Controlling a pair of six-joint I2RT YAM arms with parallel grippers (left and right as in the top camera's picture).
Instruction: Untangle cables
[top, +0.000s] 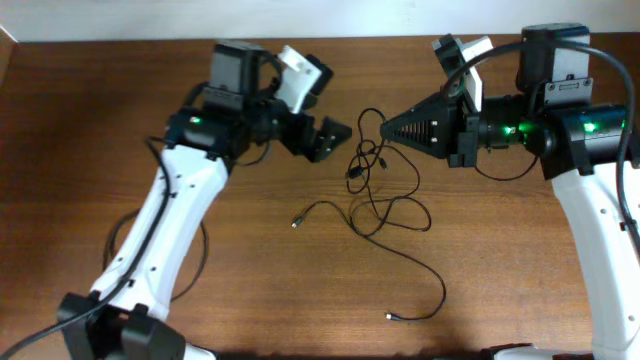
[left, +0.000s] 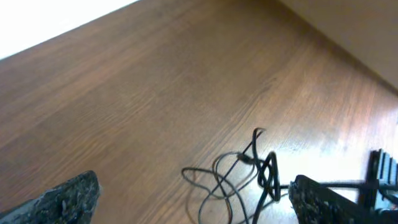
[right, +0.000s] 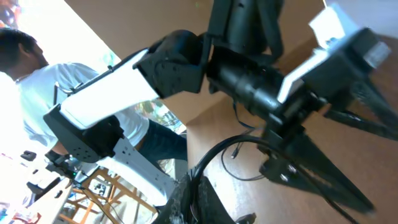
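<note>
Your right gripper (top: 386, 127) is clamped shut at the middle of the table. Its pointed tip pinches a strand of the cables (top: 355, 168), and a loop of them stands up off the wood. Your left gripper (top: 322, 103) hangs just left of that loop, jaws spread wide and gripping nothing. In the left wrist view its two fingers (left: 62, 199) sit at either lower corner, with the bundle (left: 249, 163) between them and apart from both.

The cables lie mid-table. A small knot sits just on the near side of the right gripper's tip, with loose loops spilling nearer. One short strand runs left to a plug (top: 296, 222). One long tail curves toward the near edge and ends in a second plug (top: 390, 318).

The table (top: 300, 290) is brown wood grain, and in the left wrist view it shines where light falls on it. A pale strip runs beyond its far edge.

The right wrist view looks across at your left arm (right: 124, 87), white and black, which fills most of the frame and blocks much of the table. Behind it, at the left, is a person in a white shirt (right: 25, 74) against bright, blurred clutter.

The left arm's own thick black cable (top: 118, 232) loops over the near left of the table, well apart from the thin cords.
</note>
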